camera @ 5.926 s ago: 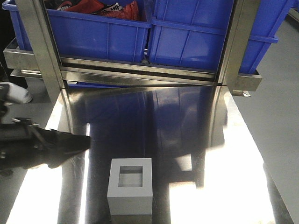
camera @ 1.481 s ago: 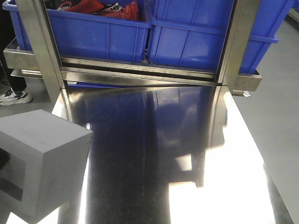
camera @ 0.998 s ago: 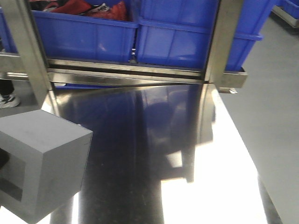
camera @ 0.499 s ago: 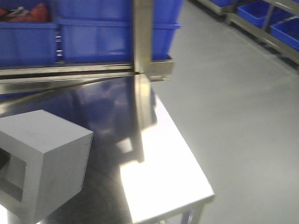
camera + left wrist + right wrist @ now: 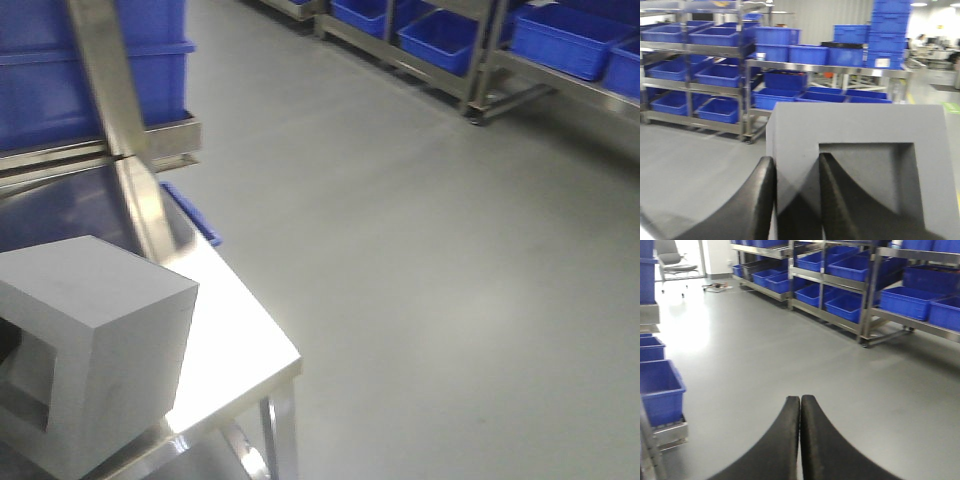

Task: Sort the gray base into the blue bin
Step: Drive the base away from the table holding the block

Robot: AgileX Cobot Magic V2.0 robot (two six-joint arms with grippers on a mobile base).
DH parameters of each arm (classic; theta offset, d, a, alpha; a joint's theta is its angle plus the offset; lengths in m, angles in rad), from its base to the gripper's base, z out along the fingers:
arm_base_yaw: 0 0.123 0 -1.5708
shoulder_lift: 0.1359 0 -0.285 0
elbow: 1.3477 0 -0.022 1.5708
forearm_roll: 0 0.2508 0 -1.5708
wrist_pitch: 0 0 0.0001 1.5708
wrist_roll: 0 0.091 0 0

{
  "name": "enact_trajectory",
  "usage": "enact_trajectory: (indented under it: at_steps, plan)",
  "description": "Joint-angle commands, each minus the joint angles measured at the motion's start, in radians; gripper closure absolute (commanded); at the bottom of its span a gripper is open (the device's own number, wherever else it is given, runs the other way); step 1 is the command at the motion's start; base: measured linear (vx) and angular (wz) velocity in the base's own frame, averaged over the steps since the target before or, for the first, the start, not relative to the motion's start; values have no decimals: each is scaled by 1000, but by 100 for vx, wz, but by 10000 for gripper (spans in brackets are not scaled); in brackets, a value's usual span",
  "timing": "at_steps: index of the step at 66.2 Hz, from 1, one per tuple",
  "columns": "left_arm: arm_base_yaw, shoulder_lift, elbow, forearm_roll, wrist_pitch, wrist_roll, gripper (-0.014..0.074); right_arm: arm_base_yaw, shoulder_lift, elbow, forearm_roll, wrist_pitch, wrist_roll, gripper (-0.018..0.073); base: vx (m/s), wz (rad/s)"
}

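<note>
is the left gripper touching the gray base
Touching. The left wrist view shows the left gripper clamping one wall of the gray base, one finger outside it and one inside the recess.

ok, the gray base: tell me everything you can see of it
The gray base is a matte light-gray cube-like block, smooth plain sides, with a square recess sunk in one face. In the front view it fills the lower left, one corner edge toward the camera, recess face turned left. The left gripper pinches a recess wall: one black finger outside, one inside. It looks held above the table corner; no other contact shows.
</note>
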Motion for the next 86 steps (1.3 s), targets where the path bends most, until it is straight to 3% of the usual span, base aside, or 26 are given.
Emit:
enact_trajectory:
  at_steps: [1, 46, 86]
  plan:
    - [-6, 6, -29, -5, -108, -11, 602, -5, -12, 14, -6, -74, -5, 568, -9, -49]
    - [-6, 6, -29, -5, -108, -11, 602, -5, -12, 14, -6, -74, -5, 568, -5, -51]
    - [-6, 1, -29, -5, -108, -11, 602, -5, -12, 14, -6, -74, -5, 568, 11, -83]
